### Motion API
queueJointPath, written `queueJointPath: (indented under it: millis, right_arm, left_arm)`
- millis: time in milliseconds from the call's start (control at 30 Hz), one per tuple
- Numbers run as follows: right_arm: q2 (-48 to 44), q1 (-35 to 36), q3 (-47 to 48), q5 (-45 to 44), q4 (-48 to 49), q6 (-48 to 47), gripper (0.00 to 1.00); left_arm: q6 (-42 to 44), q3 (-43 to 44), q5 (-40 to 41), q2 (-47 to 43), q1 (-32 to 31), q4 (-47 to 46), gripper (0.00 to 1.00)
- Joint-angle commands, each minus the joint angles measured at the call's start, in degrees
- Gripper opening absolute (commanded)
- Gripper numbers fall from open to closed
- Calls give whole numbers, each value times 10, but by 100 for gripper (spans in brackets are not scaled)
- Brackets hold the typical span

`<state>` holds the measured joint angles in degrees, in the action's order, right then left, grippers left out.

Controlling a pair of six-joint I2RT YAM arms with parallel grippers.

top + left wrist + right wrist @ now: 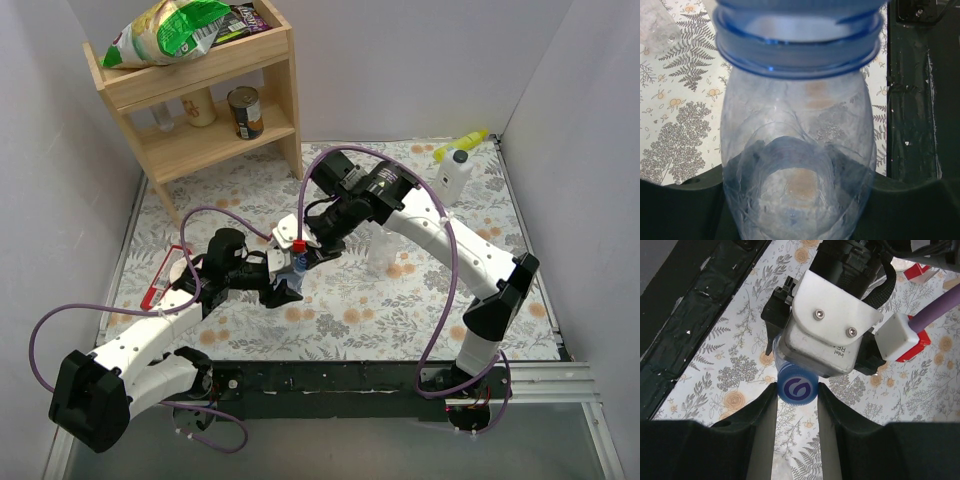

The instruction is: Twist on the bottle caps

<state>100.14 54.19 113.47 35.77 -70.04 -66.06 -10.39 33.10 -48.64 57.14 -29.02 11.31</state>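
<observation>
My left gripper [285, 281] is shut on a clear bottle [293, 272] and holds it upright near the middle of the floral mat. In the left wrist view the bottle [797, 150] fills the frame between the gripper's [797, 200] black jaws, with its blue cap [797, 45] at the top. My right gripper [300, 250] reaches in from above. In the right wrist view the right gripper [797, 391] is shut on that blue cap [797, 389], one finger against each side. A second clear bottle [380, 247] stands to the right.
A white bottle with a dark cap [455, 165] stands at the back right. A wooden shelf [215, 140] at the back left holds a tin can [245, 112] and a snack bag [165, 30]. A red frame [163, 277] lies by the left arm. Grey walls enclose the mat.
</observation>
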Motion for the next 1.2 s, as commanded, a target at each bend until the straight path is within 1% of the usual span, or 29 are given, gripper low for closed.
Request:
queueJointPath:
  millis: [0,200,267,300,333,367,433,533,700,767,800,933,967,1167]
  right_arm:
    - [21,7,10,-4,-27,-9,38]
    - [29,6,15,-3,-28,6,37]
    - [37,6,18,-2,-30,24,36]
    - [39,6,22,1,-31,32,36]
    - [43,6,22,0,-27,47,35]
    - [45,5,22,0,-22,59,35]
    - [44,0,11,8,-2,100,34]
    - [36,-10,-12,13,36,147,34]
    - [39,-17,-19,-17,67,214,33]
    - [56,-17,5,-18,56,251,32]
    - [63,-17,15,-18,51,269,31]
    - [105,-17,59,1,17,340,31]
    - [110,-17,62,-1,15,373,31]
    - [108,-16,35,-17,49,449,31]
  left_arm:
    - [21,9,-12,-26,-6,-43,0]
    - [-10,-1,11,-35,-6,-86,0]
    - [-30,-12,39,-44,-6,-129,0]
    - [-44,-15,50,-48,-6,-143,0]
    - [-81,-18,73,-49,-7,-155,0]
    - [-99,-19,79,-49,-5,-175,0]
    - [-139,-21,82,-49,-5,-190,0]
    - [-172,-32,79,-54,-6,-215,0]
    - [-171,-44,116,-63,-6,-219,0]
    - [-172,-42,135,-61,-6,-224,0]
    - [-174,-39,158,-58,-6,-225,0]
    - [-182,-34,210,-53,-6,-235,0]
    - [-184,-34,218,-53,-6,-240,0]
    - [-222,-35,251,-53,-6,-254,0]
